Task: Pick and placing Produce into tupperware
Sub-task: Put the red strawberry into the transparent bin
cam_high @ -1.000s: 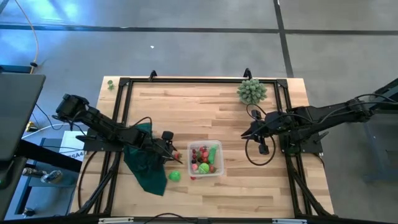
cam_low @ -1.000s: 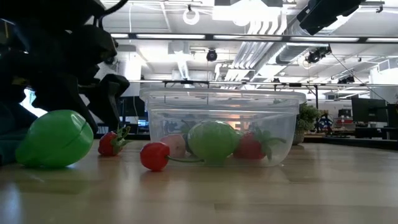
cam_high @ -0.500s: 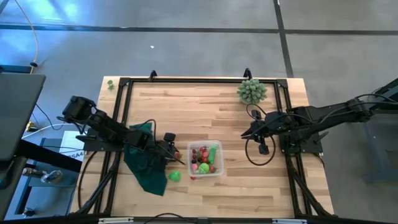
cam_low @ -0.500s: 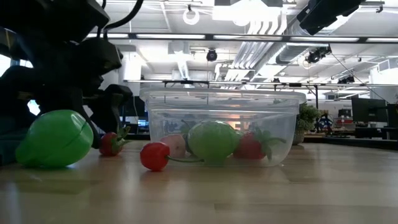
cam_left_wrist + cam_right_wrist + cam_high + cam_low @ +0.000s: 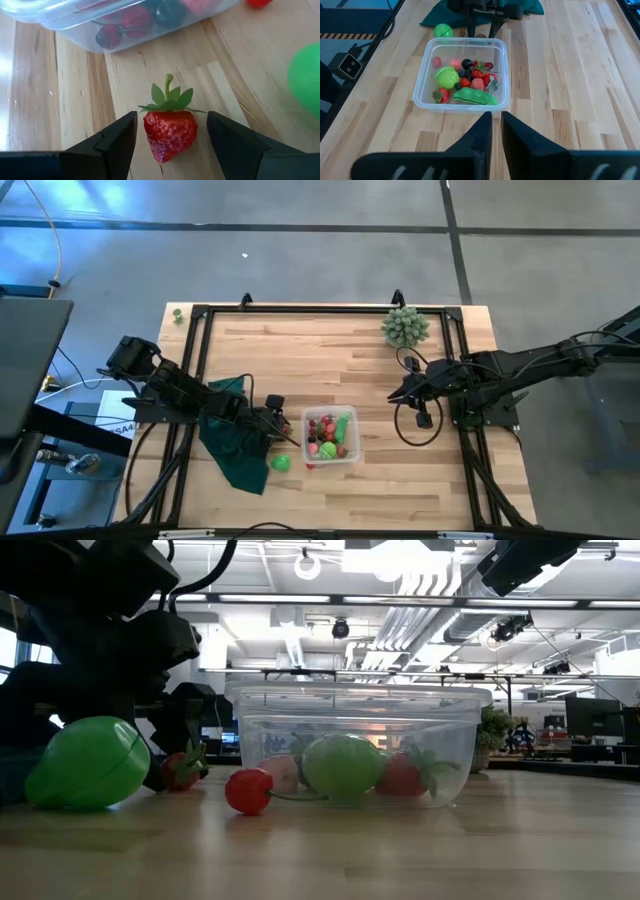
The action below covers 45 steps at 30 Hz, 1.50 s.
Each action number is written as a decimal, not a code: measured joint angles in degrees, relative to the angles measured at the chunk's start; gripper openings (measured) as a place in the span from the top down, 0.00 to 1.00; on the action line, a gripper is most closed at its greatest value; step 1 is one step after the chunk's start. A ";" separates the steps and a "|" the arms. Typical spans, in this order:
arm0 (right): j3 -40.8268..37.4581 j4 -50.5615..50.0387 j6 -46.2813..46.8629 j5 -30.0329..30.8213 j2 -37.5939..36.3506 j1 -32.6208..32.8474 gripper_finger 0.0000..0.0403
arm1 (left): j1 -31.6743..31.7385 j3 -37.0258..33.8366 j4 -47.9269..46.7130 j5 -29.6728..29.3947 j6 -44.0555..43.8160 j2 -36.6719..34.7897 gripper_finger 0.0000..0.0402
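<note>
The left gripper (image 5: 170, 135) is low over the worktop (image 5: 330, 350), just beside the tupperware (image 5: 330, 436) on its left side. Its jaws are open, and a strawberry (image 5: 170, 132) lies between them on the wood, touching neither finger as far as I can see. In the left wrist view the leafy top of the strawberry points away from the gripper, toward the tupperware, and the pointed tip points back toward the wrist. So its long axis runs along the direction of reach, and the jaws stand on its two wide sides. I think the next move is only to close, then lift and carry it the short way over the wall.

The left arm is clearly the nearer one. The right gripper (image 5: 492, 131) waits well apart, on the right side of the worktop, with its jaws nearly closed and holding nothing.

The tupperware already holds many pieces: red berries, a green round one (image 5: 447, 78) and a long green one (image 5: 475, 96). Outside it lie a green ball (image 5: 88, 762) and a small red piece (image 5: 248, 791) near the front wall. A dark cloth (image 5: 232, 442) lies under the left arm.
</note>
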 joint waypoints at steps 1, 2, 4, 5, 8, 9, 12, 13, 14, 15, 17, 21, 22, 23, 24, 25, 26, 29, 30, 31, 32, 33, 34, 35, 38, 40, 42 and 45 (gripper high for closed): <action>0.00 0.00 -0.02 0.00 0.00 -0.01 0.93 | 0.00 0.01 0.00 -0.13 0.19 0.00 0.42; 0.00 0.00 0.00 -0.01 0.00 -0.01 0.93 | 0.00 0.01 0.00 -0.18 0.21 0.00 0.42; 0.00 0.00 0.00 0.01 0.00 -0.01 0.93 | 0.00 0.01 -0.02 -0.18 0.21 0.00 0.42; 0.00 0.00 0.00 -0.01 0.00 0.00 0.93 | 0.00 0.01 -0.02 -0.18 0.21 0.00 0.42; 0.00 0.00 0.00 -0.01 0.00 -0.01 0.93 | 0.00 0.01 -0.04 -0.14 0.21 -0.02 0.42; 0.00 0.00 0.00 -0.01 0.00 -0.01 0.93 | 0.00 0.01 -0.04 -0.14 0.21 -0.02 0.43; 0.00 0.00 0.00 -0.01 0.00 0.01 0.93 | 0.00 0.01 -0.04 -0.14 0.23 -0.02 0.47; 0.00 0.00 0.00 -0.01 0.00 -0.01 0.93 | 0.00 0.01 -0.03 -0.14 0.23 -0.02 0.48; 0.00 0.00 -0.01 0.00 0.00 0.00 0.93 | 0.00 0.01 0.02 -0.16 0.24 -0.02 0.50; 0.00 0.00 -0.01 0.00 0.00 0.00 0.93 | 0.00 0.01 0.12 -0.16 0.32 -0.02 0.51; 0.00 0.00 0.00 0.01 0.00 0.01 0.93 | 0.00 0.01 0.46 -0.16 0.34 -0.02 0.53; 0.00 0.00 0.00 -0.01 0.00 0.01 0.93 | 0.00 0.01 0.68 -0.27 0.34 -0.02 0.57; 0.00 0.00 -0.01 -0.01 0.00 0.01 0.93 | 0.00 0.01 0.69 -0.43 0.33 -0.02 0.57; 0.00 0.00 0.00 -0.01 0.00 0.01 0.93 | 0.00 0.01 0.70 -0.46 0.32 -0.02 0.57; 0.00 0.00 0.00 0.01 0.00 0.01 0.93 | 0.00 0.01 0.70 -0.52 0.32 -0.02 0.58; 0.00 0.00 0.00 -0.01 0.00 -0.01 0.93 | 0.00 0.01 0.70 -0.59 0.32 -0.02 0.58; 0.00 0.00 0.00 -0.01 0.00 0.01 0.93 | 0.00 0.01 0.70 -0.59 0.32 -0.02 0.58; 0.00 0.00 0.00 -0.01 0.00 0.01 0.93 | 0.00 0.01 0.70 -0.59 0.32 -0.02 0.58; 0.00 0.00 0.00 0.01 0.00 0.01 0.93 | 0.00 0.01 0.71 -0.59 0.32 -0.02 0.58; 0.00 0.00 0.00 -0.01 0.00 0.01 0.93 | 0.00 0.01 0.71 -0.59 0.32 -0.02 0.58; 0.00 0.00 0.00 0.01 0.00 -0.01 0.93 | 0.00 0.01 0.72 -0.59 0.30 -0.02 0.58; 0.00 0.00 0.00 0.00 0.00 0.00 0.93 | 0.00 0.01 0.71 -0.59 0.30 -0.02 0.58; 0.00 0.00 0.00 -0.01 0.00 0.01 0.93 | 0.00 0.01 0.72 -0.59 0.30 -0.03 0.58; 0.00 0.00 0.00 0.00 0.00 0.00 0.93 | 0.00 0.01 0.71 -0.59 0.30 -0.04 0.58; 0.00 0.00 0.00 0.00 0.00 -0.01 0.93 | 0.00 0.01 0.72 -0.59 0.23 -0.04 0.58; 0.00 0.00 0.00 0.00 0.00 -0.01 0.93 | 0.00 0.01 0.74 -0.62 0.17 -0.04 0.58; 0.00 0.00 0.00 0.00 0.00 0.00 0.93 | 0.00 0.01 0.95 -0.63 0.14 -0.04 0.58; 0.00 0.00 0.00 0.01 0.00 0.01 0.93 | 0.00 0.01 1.60 -1.13 0.12 -0.04 0.58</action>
